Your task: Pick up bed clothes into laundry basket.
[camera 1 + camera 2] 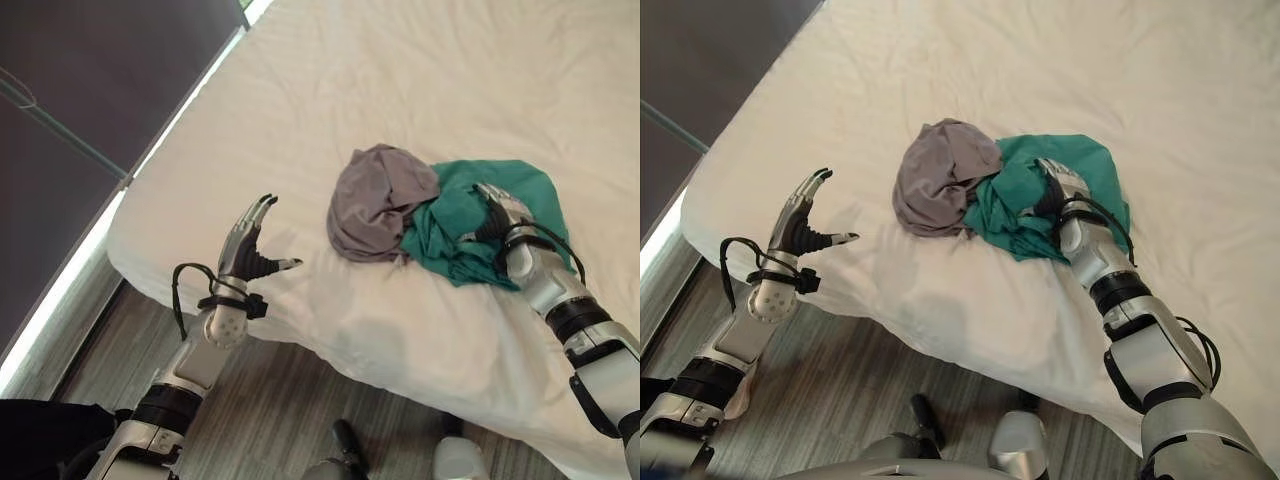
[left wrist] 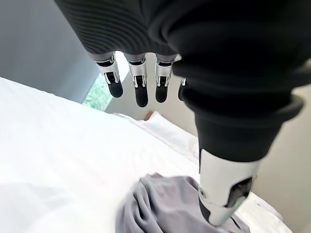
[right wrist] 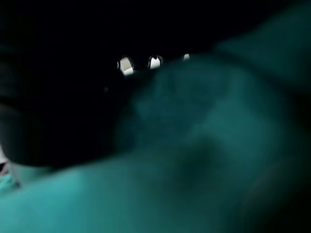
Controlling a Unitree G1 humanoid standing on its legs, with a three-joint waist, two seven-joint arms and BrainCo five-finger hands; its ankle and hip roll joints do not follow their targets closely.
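Observation:
Two crumpled garments lie together near the bed's front edge: a grey cloth (image 1: 378,202) and, touching its right side, a green cloth (image 1: 528,186). My right hand (image 1: 505,215) rests on top of the green cloth with its fingers spread open; the green cloth (image 3: 194,145) bulges right up against its palm. My left hand (image 1: 245,245) hovers over the bed's front left corner, open, fingers straight and thumb spread, well left of the grey cloth (image 2: 165,204). It holds nothing.
The white bed (image 1: 400,70) stretches away behind the clothes, with a pillow (image 2: 165,128) at its far end. A dark wall (image 1: 90,90) runs along the left side. Grey wood floor (image 1: 290,400) lies below the bed's edge.

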